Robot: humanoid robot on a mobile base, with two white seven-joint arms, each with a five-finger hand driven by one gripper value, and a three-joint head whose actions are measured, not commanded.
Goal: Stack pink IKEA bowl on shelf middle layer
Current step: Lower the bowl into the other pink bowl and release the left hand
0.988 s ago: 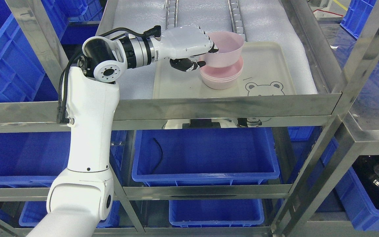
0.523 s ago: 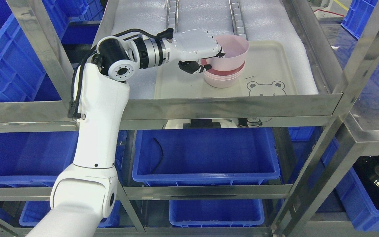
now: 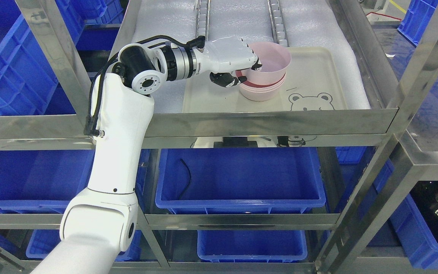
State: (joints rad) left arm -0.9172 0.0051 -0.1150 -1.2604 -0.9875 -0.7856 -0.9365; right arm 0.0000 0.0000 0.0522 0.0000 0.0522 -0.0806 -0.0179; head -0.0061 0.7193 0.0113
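- While the left hand (image 3: 231, 61) is reaching over the shelf, the rim of the pink bowl (image 3: 270, 64) is being pinched between its fingers and thumb.
- The bowl is being nested into the stack of pink bowls (image 3: 261, 91).
- The stack is being carried by a cream tray (image 3: 318, 76) on the steel shelf (image 3: 272, 121).

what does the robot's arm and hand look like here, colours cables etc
Only the left arm shows: glossy white shells, a black elbow joint with a white round cap, then a ribbed silver wrist ring. A black cable loops outside from forearm to wrist. The left hand has a white back and black fingertips.
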